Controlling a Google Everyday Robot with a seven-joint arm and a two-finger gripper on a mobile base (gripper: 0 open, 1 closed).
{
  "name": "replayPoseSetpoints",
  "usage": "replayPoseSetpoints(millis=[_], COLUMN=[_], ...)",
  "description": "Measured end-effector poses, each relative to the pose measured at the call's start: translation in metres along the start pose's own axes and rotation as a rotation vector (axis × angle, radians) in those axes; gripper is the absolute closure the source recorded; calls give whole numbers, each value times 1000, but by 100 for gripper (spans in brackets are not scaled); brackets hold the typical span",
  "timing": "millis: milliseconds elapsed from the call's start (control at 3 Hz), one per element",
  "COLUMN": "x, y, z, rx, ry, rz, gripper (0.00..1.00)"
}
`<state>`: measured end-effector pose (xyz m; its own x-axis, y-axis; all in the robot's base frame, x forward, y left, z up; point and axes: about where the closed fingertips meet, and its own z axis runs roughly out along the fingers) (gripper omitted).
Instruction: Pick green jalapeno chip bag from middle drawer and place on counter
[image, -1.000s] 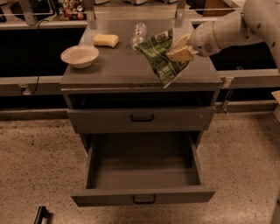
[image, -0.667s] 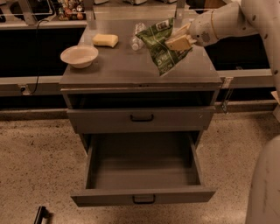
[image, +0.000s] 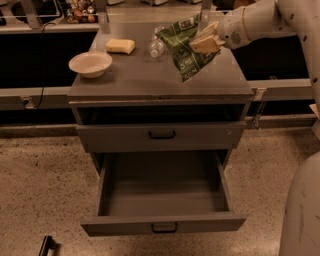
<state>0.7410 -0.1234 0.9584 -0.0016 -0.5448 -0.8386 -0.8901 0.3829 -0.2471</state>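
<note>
green bag carried further in over the worktop

camera view: the white robot arm reaches in from the right, and its gripper (image: 202, 44) sits above the right rear part of the broad matt-grey counter (image: 145, 80). its tan fingers (image: 199, 47) are opening at the upper right edge of the small glossy green jalapeno chip bag (image: 182, 57), which is tilted beside them with its lower corner pointing down at the worktop; whether that corner touches the surface cannot be told. a second ago the bag's lower tip hung out past the counter's front edge; now the gripper and bag are higher in the frame, and the whole bag lies over the worktop, just beside the clear plastic bottle (image: 155, 46). the yellow sponge block (image: 120, 46) and the pale round bowl (image: 90, 64) stand on the counter's left as before. the wide grey middle drawer (image: 165, 195) is pulled out below, unchanged, under the shut grey drawer front (image: 115, 136).
</note>
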Motion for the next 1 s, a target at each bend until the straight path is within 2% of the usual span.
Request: replayPoseSetpoints(millis=[667, 1000], x=[0, 0], y=[2, 3], z=[8, 11], rx=[-12, -16], ry=[-1, -1], rz=[1, 1], gripper=[11, 0])
